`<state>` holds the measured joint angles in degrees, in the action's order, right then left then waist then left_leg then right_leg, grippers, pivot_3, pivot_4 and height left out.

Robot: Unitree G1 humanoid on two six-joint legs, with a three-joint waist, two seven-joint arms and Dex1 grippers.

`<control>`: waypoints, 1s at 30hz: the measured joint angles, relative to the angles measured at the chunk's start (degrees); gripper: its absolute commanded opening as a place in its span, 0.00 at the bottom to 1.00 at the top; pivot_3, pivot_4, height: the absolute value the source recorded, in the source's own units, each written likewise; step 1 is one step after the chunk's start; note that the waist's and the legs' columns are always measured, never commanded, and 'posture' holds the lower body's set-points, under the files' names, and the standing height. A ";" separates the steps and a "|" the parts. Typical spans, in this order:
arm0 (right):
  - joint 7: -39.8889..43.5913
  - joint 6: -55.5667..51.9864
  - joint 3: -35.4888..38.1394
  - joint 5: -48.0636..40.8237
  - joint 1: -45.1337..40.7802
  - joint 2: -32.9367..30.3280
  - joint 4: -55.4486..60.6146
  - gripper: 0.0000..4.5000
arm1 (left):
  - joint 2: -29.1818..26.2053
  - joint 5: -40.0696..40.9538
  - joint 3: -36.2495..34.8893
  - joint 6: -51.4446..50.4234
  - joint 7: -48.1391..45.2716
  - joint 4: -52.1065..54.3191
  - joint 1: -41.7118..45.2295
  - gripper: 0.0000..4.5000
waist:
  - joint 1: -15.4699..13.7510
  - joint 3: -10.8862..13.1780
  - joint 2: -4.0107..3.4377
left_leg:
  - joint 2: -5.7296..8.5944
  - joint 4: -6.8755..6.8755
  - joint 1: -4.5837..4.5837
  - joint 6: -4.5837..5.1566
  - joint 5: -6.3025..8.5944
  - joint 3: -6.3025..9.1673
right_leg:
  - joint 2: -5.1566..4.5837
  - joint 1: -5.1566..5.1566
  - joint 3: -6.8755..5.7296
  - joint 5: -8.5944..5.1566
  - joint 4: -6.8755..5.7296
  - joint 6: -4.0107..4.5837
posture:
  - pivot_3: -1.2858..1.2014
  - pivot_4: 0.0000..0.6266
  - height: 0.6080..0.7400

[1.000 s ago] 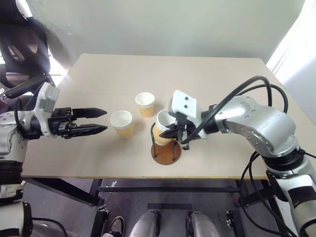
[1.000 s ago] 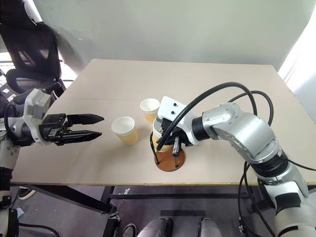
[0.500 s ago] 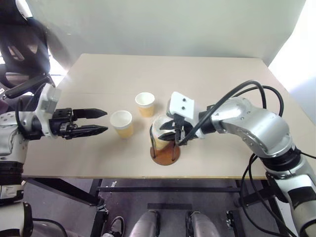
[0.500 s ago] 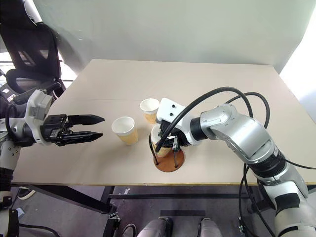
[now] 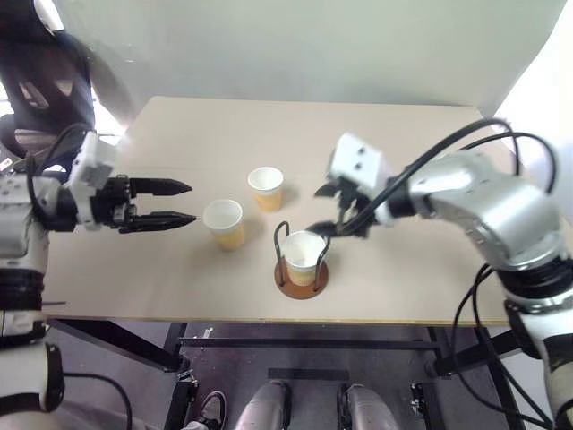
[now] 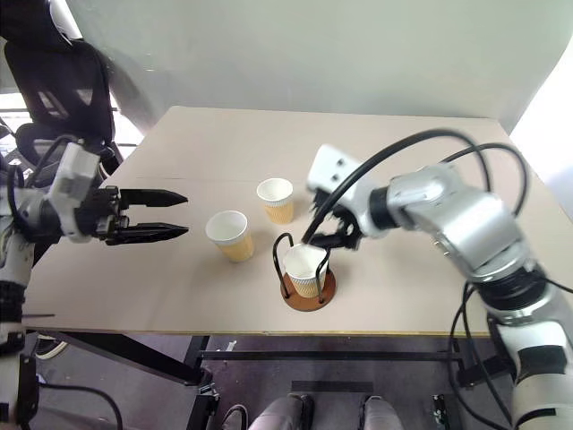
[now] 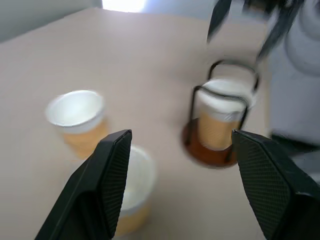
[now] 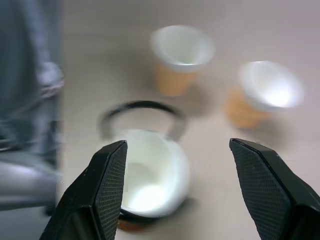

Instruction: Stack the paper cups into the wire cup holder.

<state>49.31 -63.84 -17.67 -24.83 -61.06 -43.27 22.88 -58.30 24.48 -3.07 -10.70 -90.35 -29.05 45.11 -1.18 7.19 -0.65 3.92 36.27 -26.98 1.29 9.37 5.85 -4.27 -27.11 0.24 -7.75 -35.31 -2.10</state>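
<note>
Your right tool (image 5: 324, 210) sits just right of centre in the left eye view, its two black fingers spread and holding nothing, hanging just above and to the right of the wire cup holder (image 5: 301, 260). In the right wrist view you look down between those fingers (image 8: 102, 190) onto the holder's loops and the white mouth of the cup inside.

One paper cup (image 5: 304, 256) stands upright in the holder, ringed by the dark wire loops and seated on the reddish-brown disc base, near the front edge of the surface (image 5: 412, 143).

Your left tool (image 5: 179, 202) is at the left of the frame, fingers spread and empty, pointing toward the middle of the surface. Just beyond its tips, apart from them, stands a second paper cup (image 5: 223, 224), upright. The third paper cup (image 5: 266, 188) stands upright a little above and to the right of that one, near the centre of the frame. Both loose cups are apart from each other and from the holder.

A dark chair (image 5: 40, 81) shows in the upper left corner.
</note>
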 measured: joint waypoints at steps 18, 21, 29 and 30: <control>1.43 -2.67 43.08 -41.59 16.54 -12.19 13.50 0.74 | 2.29 -4.15 33.96 20.46 -0.18 -22.58 21.54 0.76 | 0.28 -0.01 0.12 | 0.02 0.07 -0.20 0.26 0.14 -0.07 | -0.04 0.12 -0.02 -0.14 0.30 -1.01 | 0.52 0.24 1.00; -0.49 -1.54 43.18 -41.94 19.16 -13.91 14.34 0.74 | 2.29 -3.72 36.27 20.68 -0.18 -23.53 21.97 0.76 | 0.15 -0.01 0.12 | 0.07 0.20 -0.21 0.32 0.10 -0.03 | -0.05 0.19 -0.01 -0.05 0.32 -1.03 | 0.52 0.24 1.00; -3.30 2.44 43.08 -43.44 22.21 -15.76 15.00 0.74 | 3.96 -4.45 38.50 22.50 -0.20 -26.61 22.52 0.76 | 0.09 -0.01 0.11 | 0.17 0.40 -0.19 0.44 -0.08 0.00 | -0.06 0.33 0.04 -0.06 0.32 -1.29 | 0.52 0.24 1.00; -3.66 2.77 43.02 -43.74 22.42 -15.95 15.15 0.74 | 4.65 -4.95 38.20 23.18 -0.20 -27.42 22.30 0.76 | 0.02 -0.01 0.12 | 0.16 0.41 -0.21 0.47 -0.11 0.01 | -0.06 0.33 0.04 -0.09 0.33 -1.39 | 0.52 0.24 1.00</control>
<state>45.65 -61.07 25.35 -68.58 -38.64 -59.22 38.04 -53.65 19.52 35.13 12.48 -90.55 -56.47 67.41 -1.16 7.18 -0.53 4.09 36.68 -27.19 1.75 9.26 5.86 -4.33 -26.79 0.28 -7.84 -34.99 -3.49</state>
